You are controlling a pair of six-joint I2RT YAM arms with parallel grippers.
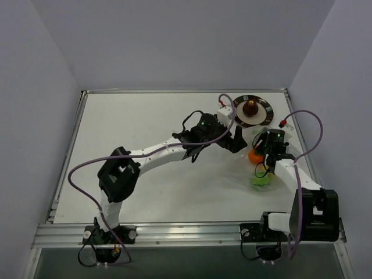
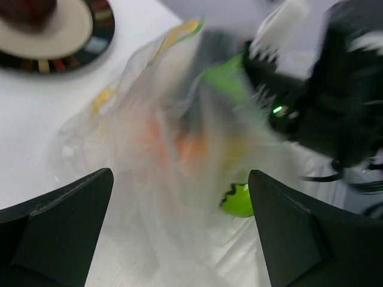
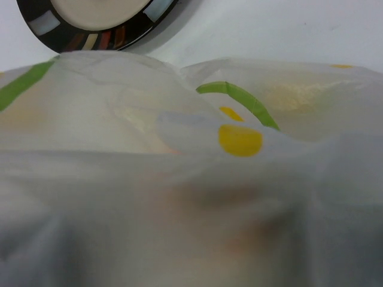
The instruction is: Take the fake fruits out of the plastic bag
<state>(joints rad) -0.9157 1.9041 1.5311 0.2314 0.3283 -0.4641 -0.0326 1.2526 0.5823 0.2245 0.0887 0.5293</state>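
Note:
The plastic bag (image 1: 260, 168) lies crumpled at the right of the table, below the plate. An orange fruit (image 1: 254, 156) and a bright green fruit (image 1: 261, 181) show in or through its film. A dark red fruit (image 1: 250, 108) sits on the plate. My left gripper (image 2: 179, 179) is open wide, its black fingers (image 2: 60, 227) on either side of the blurred bag (image 2: 149, 119), with the green fruit (image 2: 239, 200) by the right finger. My right gripper (image 1: 263, 152) is at the bag beside the orange fruit. In the right wrist view the bag (image 3: 179, 197) hides its fingers.
A round dark-rimmed plate (image 1: 264, 108) stands at the back right, close to the table's right edge, with its rim (image 3: 54, 33) just beyond the bag. The two arms' heads are close together over the bag. White table surface (image 1: 133, 128) spreads to the left.

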